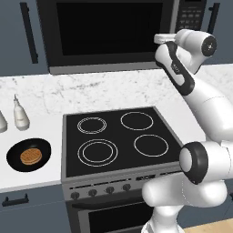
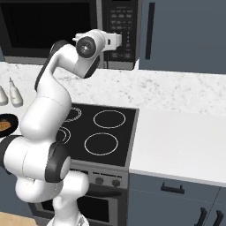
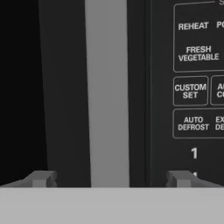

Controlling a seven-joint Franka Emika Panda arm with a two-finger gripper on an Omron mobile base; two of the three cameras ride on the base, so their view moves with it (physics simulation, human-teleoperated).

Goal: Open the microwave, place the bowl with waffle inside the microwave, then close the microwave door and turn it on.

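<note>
The microwave (image 1: pixel 109 34) fills the top of the left base view: a wide grey-steel box whose door (image 1: pixel 107 29) of dark glass is shut, with a black keypad (image 1: pixel 191 16) at its right end. In the hand view the gripper (image 3: pixel 109 178) faces the door's pale vertical strip (image 3: pixel 106 92), its two tips spread wide to either side of it and gripping nothing. That view alone makes the keypad legends readable, such as REHEAT and AUTO DEFROST. The left base view alone gives the whole black bowl (image 1: pixel 28 154) at its lower left, on the white counter (image 1: pixel 27 177) beside the stove (image 1: pixel 118 139), with the golden grid-patterned waffle (image 1: pixel 30 156) lying in it. In the right base view the bowl is just a sliver at the left edge, and the arm's wrist sits in front of the keypad.
</note>
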